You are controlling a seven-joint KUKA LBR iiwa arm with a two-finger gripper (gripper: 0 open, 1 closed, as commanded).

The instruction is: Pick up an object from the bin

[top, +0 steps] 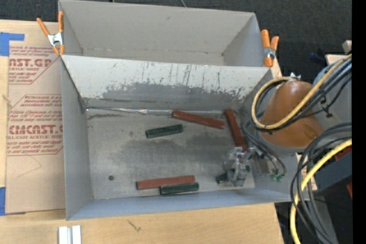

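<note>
Claw (235, 171) is noted low in the front right corner of the bin (114, 157), close over the grey floor and just beside the right wall. Its state, open or closed, cannot be told, because the metal parts merge into one cluttered shape; nothing is seen to be gripped. Above it and to the right, the orange cover (291, 114) on the wrist is ringed by looped yellow and black cables (329, 80). The nearest thing is recorded as the tilted red-brown bar (233, 127): a slim, straight stick of dull brick colour, lying steeply along the right side of the floor, with its upper end near the back slope and its lower end just above the claw. Whether the bar and the claw touch cannot be told. A long red-brown bar (197, 119) of the same kind is laid nearly flat along the foot of the back slope, its right end near the top of the tilted one. A dark green bar (164, 131), shorter, is seen apart near the middle of the floor. At the front, a front red-brown bar (163, 183) and a front dark green bar (179, 189) lie side by side, touching, to the left of the claw and apart from it.
</note>
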